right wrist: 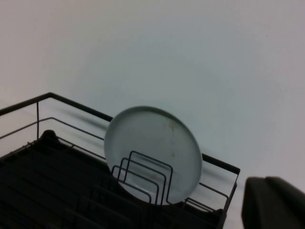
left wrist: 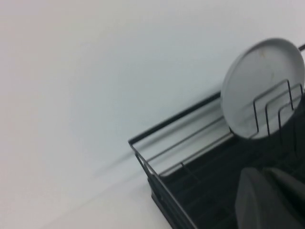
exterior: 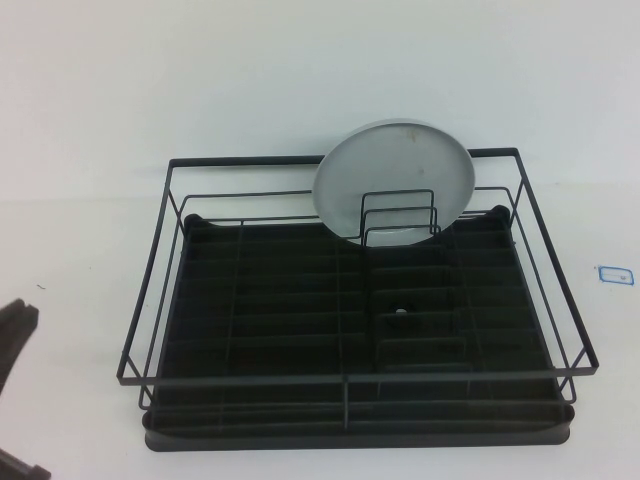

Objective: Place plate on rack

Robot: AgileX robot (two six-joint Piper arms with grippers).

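Observation:
The pale grey plate [exterior: 395,165] stands on edge at the back of the black wire rack [exterior: 280,300]. It sits behind the small upright wire loops [exterior: 400,215] and leans on the back rail. No gripper touches it. My left gripper [exterior: 18,325] shows only as a dark shape at the table's left edge, left of the rack. In the left wrist view the left gripper [left wrist: 269,191] is shut and empty, with the plate [left wrist: 259,81] and rack rim [left wrist: 171,121] beyond. My right gripper [right wrist: 274,202] is shut and empty, off the rack's right end, facing the plate [right wrist: 152,138].
The rack fills the middle of the white table [exterior: 80,230]. A small blue-outlined sticker [exterior: 614,272] lies to the right of the rack. A small round knob [exterior: 402,311] sits in the ribbed tray base.

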